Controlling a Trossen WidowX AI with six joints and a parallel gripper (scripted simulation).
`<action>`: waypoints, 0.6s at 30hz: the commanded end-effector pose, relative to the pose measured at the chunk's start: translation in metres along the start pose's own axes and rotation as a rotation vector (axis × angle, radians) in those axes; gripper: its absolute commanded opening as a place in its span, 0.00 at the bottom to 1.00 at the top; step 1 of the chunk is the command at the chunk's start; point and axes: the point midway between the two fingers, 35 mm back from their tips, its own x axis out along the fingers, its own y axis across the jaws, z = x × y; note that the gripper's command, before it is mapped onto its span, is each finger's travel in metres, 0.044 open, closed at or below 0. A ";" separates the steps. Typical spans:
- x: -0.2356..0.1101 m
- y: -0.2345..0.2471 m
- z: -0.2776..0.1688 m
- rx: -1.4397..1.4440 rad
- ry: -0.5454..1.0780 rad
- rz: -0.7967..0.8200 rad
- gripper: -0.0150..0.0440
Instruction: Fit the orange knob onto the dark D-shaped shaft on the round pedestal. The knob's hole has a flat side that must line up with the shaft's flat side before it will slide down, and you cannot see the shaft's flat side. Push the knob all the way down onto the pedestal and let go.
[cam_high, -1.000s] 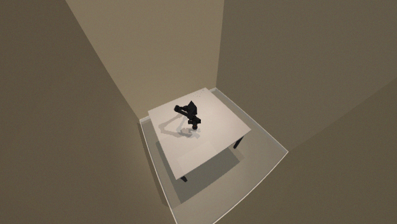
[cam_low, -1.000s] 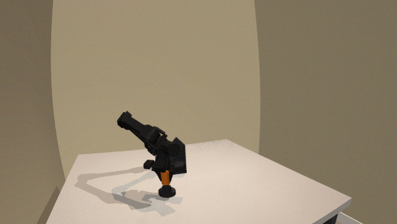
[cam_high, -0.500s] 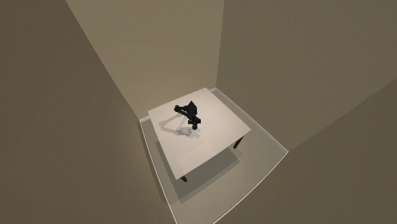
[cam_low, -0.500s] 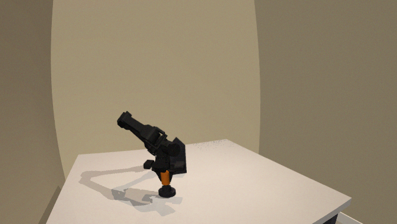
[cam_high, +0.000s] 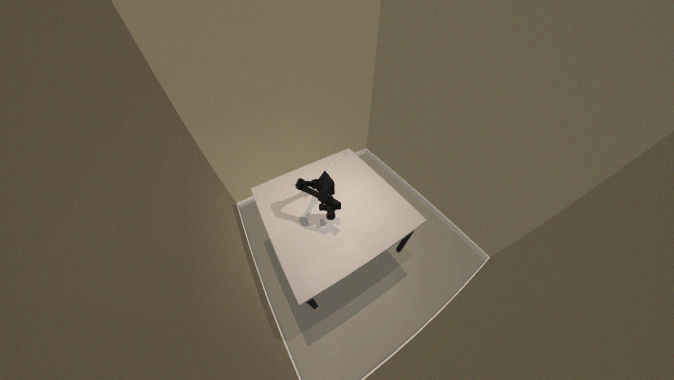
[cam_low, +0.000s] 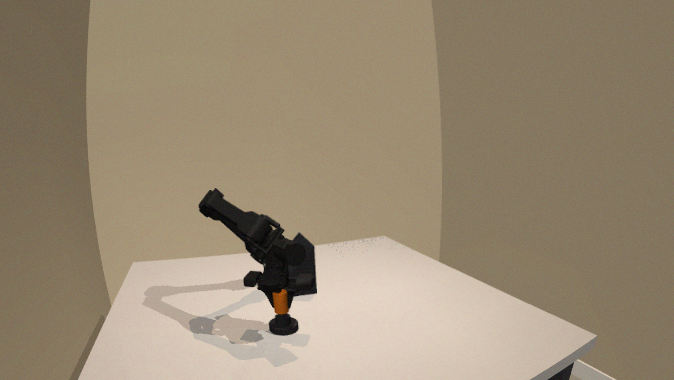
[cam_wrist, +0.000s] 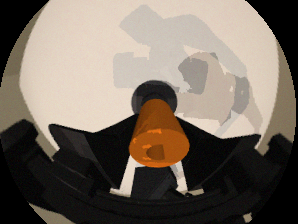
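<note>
The orange knob (cam_low: 280, 302) (cam_wrist: 158, 130) is a tall upright cylinder. My gripper (cam_low: 281, 303) (cam_wrist: 155, 118) is shut on it, one finger on each side. The dark round pedestal (cam_low: 283, 326) (cam_wrist: 137, 99) stands on the table right below the knob. In the exterior view a short dark part shows between the knob's lower end and the pedestal's wide base, so the knob is not down on the base. In the wrist view the knob's top end shows a hole with a flat side. The shaft's flat side is hidden. In the top view the knob is barely visible.
The white table (cam_high: 370, 200) (cam_low: 425, 310) carries the arm, whose base (cam_high: 326, 184) (cam_low: 304, 270) stands behind the pedestal. Shadows of the arm fall on the table to the left of and in front of the pedestal. Table edges show in the top and exterior views.
</note>
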 end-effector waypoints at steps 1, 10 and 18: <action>0.000 0.000 0.001 0.011 -0.004 -0.001 0.25; -0.007 0.001 0.000 -0.001 -0.004 -0.001 0.25; -0.004 0.003 0.001 0.051 -0.004 -0.001 0.25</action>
